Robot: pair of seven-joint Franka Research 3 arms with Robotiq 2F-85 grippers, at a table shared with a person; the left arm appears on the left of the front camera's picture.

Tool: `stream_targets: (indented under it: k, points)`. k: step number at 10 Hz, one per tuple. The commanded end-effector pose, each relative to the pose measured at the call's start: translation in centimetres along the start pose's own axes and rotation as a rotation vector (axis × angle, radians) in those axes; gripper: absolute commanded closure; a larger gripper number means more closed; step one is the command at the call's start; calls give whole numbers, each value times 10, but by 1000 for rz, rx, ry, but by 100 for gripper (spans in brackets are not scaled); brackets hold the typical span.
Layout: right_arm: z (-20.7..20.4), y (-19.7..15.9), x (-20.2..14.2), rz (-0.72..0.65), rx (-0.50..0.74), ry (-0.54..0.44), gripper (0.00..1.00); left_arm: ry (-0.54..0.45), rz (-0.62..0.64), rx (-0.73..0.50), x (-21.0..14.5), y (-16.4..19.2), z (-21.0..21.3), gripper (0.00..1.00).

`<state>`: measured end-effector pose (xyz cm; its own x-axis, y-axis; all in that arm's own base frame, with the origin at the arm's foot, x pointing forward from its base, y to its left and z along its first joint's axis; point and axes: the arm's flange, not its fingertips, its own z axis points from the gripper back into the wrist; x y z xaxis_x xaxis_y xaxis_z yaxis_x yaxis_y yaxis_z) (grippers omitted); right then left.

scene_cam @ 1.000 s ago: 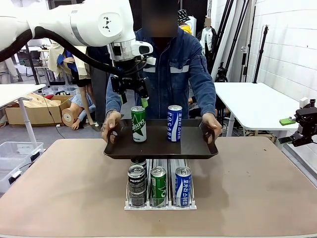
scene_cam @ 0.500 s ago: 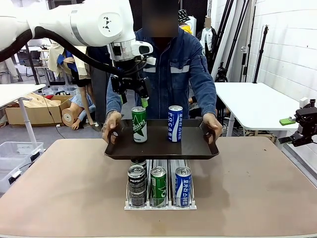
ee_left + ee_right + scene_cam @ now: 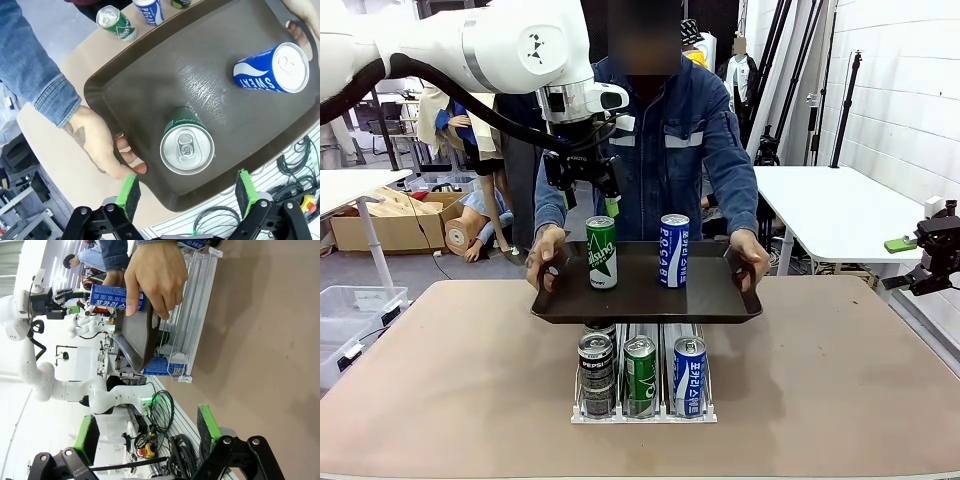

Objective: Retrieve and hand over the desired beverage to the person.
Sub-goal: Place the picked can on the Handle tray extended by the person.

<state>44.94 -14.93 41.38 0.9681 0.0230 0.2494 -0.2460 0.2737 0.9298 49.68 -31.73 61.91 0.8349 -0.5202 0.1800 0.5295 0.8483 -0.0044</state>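
Note:
The person (image 3: 670, 140), in a blue denim jacket, holds a dark tray (image 3: 645, 298) by both ends above the table. On it stand a green can (image 3: 601, 252) and a blue Pocari can (image 3: 674, 249). My left gripper (image 3: 588, 192) hangs open just above the green can, apart from it. In the left wrist view the green can's top (image 3: 187, 148) lies between and beyond the green pads (image 3: 130, 190), with the blue can (image 3: 272, 75) farther along the tray (image 3: 150, 85). My right gripper (image 3: 930, 265) stays off to the far right, and in its own view the right gripper (image 3: 147, 432) is open and holds nothing.
Under the tray, a clear rack (image 3: 642, 405) on the table holds a Pepsi can (image 3: 595, 360), a green can (image 3: 640, 362) and a blue can (image 3: 689, 362). The person's hand (image 3: 100, 145) grips the tray edge close to my left pads. A white table (image 3: 840, 205) stands at back right.
The tray with both cans has hardly moved. My left gripper and right arm have stayed where they were.

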Motion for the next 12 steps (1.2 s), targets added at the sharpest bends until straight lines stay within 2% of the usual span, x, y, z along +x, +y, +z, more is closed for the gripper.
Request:
stream_targets:
  k: [1, 2, 4, 5, 6, 8, 10, 12]
  points:
    - [-1, 0, 1, -5, -5, -3, 0, -13, -9, -6, 0, 0, 1, 0]
    - [-1, 0, 1, -5, -5, -3, 0, 0, 0, 0, 0, 0, 0, 0]
    - [-1, 0, 1, -5, -5, -3, 0, -33, 21, -70, -2, -1, 21, 0]
    - [-1, 0, 1, -5, -5, -3, 0, -33, 49, -123, -7, 8, 36, 0]
    - [-1, 0, 1, -5, -5, -3, 0, -52, 83, -124, -13, 18, 47, 0]
    - [-1, 0, 1, -5, -5, -3, 0, -74, 177, -200, -32, 56, 79, 0]
    - [-1, 0, 1, -5, -5, -3, 0, -87, 308, -330, -55, 115, 92, 0]
    - [-1, 0, 1, -5, -5, -3, 0, -145, 399, -432, -98, 165, 111, 0]
